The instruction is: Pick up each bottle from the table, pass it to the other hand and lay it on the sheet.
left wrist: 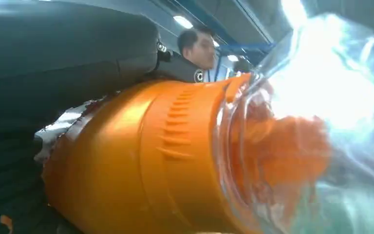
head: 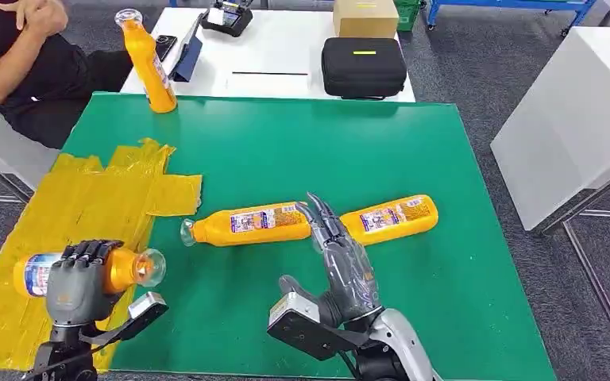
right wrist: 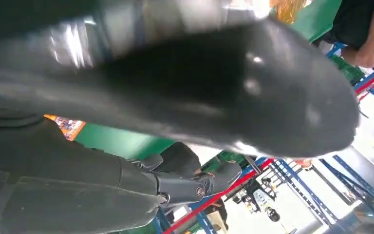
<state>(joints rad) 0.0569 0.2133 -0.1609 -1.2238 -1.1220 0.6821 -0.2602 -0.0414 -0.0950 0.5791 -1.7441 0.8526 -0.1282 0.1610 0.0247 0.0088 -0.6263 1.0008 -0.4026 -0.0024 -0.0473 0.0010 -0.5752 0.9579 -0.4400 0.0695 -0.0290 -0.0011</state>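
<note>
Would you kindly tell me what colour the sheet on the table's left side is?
Yellow; the sheet shows best in the head view, lying over the green table.

Two bottles (head: 246, 225) (head: 389, 218) lie end to end mid-tabletop (head: 326, 143) — open green beyond, one upright bottle (head: 149, 65) at the far-left corner.

No print can be read; the labels on the orange plastic bottles (head: 248, 225) are too blurred.
</note>
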